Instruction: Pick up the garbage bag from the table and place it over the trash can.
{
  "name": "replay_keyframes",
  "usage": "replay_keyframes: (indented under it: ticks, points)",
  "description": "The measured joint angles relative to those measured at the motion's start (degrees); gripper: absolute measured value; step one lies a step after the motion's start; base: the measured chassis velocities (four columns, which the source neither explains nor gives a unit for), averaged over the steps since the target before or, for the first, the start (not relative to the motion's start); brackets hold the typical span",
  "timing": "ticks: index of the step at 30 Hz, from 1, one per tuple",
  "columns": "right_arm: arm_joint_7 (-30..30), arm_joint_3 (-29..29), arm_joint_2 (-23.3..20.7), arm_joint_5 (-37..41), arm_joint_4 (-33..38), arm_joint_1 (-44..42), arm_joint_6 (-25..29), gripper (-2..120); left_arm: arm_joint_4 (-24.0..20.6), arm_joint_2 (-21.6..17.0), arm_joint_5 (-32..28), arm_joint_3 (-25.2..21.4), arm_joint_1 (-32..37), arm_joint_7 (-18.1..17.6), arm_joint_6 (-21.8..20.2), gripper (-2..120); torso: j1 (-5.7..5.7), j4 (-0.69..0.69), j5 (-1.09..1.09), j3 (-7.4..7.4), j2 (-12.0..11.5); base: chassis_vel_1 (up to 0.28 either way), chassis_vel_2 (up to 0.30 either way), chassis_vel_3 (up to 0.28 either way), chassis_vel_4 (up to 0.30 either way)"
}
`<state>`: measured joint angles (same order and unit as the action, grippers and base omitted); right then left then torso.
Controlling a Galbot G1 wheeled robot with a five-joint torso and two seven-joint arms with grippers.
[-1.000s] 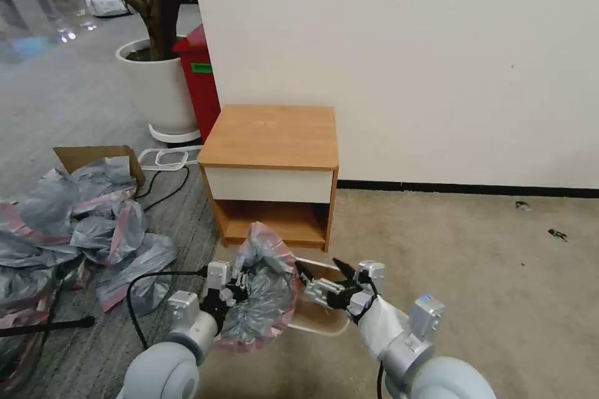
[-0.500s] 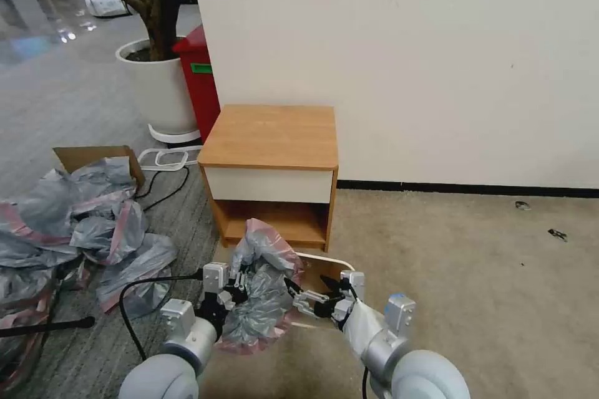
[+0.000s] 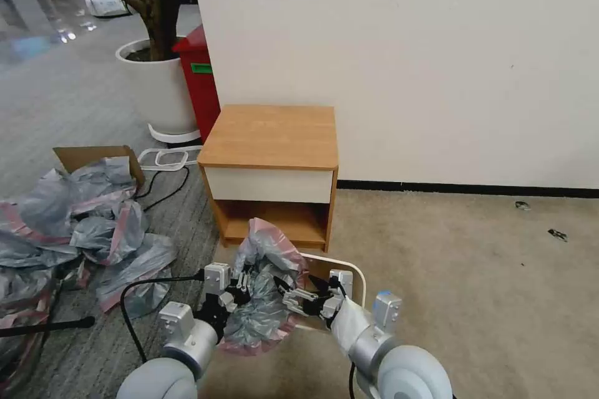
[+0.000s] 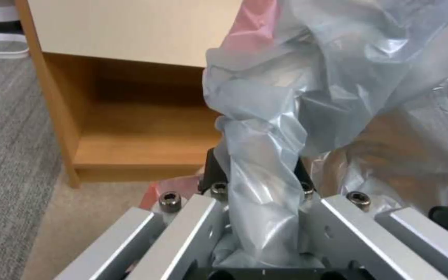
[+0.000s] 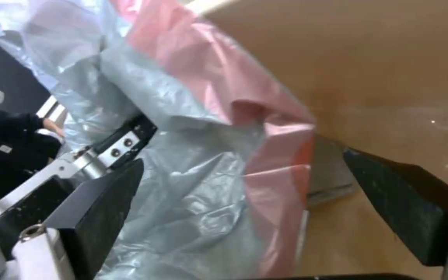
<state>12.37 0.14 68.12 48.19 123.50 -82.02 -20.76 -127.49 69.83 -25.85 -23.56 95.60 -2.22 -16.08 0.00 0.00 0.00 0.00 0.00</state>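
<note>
The garbage bag [image 3: 265, 293], crinkly silver-grey with a pink rim band, hangs low over the floor in front of the table [image 3: 271, 134]. My left gripper [image 3: 232, 290] is shut on a twisted strand of the garbage bag [image 4: 286, 97], which runs between its fingers [image 4: 216, 186]. My right gripper [image 3: 298, 294] stands open at the bag's right side. Its black fingertips [image 5: 105, 202] sit either side of the pink band [image 5: 278, 182]. The trash can [image 3: 350, 269] stands on the floor just behind and right of the bag, mostly hidden. Its brown inner wall [image 5: 390, 70] is close.
A big heap of similar bags [image 3: 75, 224] and a cardboard box [image 3: 93, 154] lie on the left floor, with cables [image 3: 159, 184] beside them. A red bin [image 3: 199, 81] and a white plant pot [image 3: 159, 90] stand behind the table. Open carpet [image 3: 474, 274] lies to the right.
My right gripper has moved left to the bag and now straddles its pink rim. The trash can's rim shows more behind it. The left gripper keeps its hold, barely shifted.
</note>
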Motion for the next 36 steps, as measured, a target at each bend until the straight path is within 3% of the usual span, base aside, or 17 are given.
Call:
replay_keyframes:
  ticks: [4,7,12,16,21,28,36]
  points:
    - [-0.2,-0.1,0.3,-0.3,-0.5,0.2,0.2,90,0.1,0.1,0.0,0.0,0.0,0.0,0.0,5,0.0,0.0,0.0,0.0,0.0,0.0,0.0,0.0,0.0]
    - [-0.2,-0.3,0.4,-0.9,-0.8,0.3,0.4,76,0.2,0.2,0.0,0.0,-0.1,0.0,0.1,5,0.0,0.0,0.0,0.0,0.0,0.0,0.0,0.0,0.0]
    - [-0.3,-0.9,0.4,-1.5,-1.2,0.5,0.6,63,0.3,0.3,-0.1,0.0,-0.1,0.0,0.2,5,0.0,0.0,0.0,0.0,0.0,0.0,0.0,0.0,0.0]
    - [-0.5,-1.1,0.6,-2.1,-1.6,0.4,1.0,43,0.5,0.2,-0.1,-0.3,-0.2,-0.1,0.4,5,0.0,0.0,0.0,0.0,0.0,0.0,0.0,0.0,0.0]
    - [-1.0,-1.2,0.9,-2.8,-1.9,0.1,1.4,30,0.7,0.2,-0.1,-0.4,-0.2,-0.2,0.4,5,0.0,0.01,0.0,0.0,0.0,0.0,0.0,0.0,0.0]
    - [-1.3,-1.3,1.5,-3.9,-2.1,-0.5,2.0,1,1.2,0.3,-0.3,-0.5,-0.3,-0.3,0.5,5,0.0,0.0,0.0,0.0,0.0,0.0,0.0,0.0,0.0]
    - [-1.9,-1.0,1.5,-4.7,-1.3,-1.4,2.5,0,1.6,0.2,-0.3,-0.8,-0.8,-0.4,0.6,5,0.0,0.0,0.0,0.0,0.0,0.0,0.0,0.0,0.0]
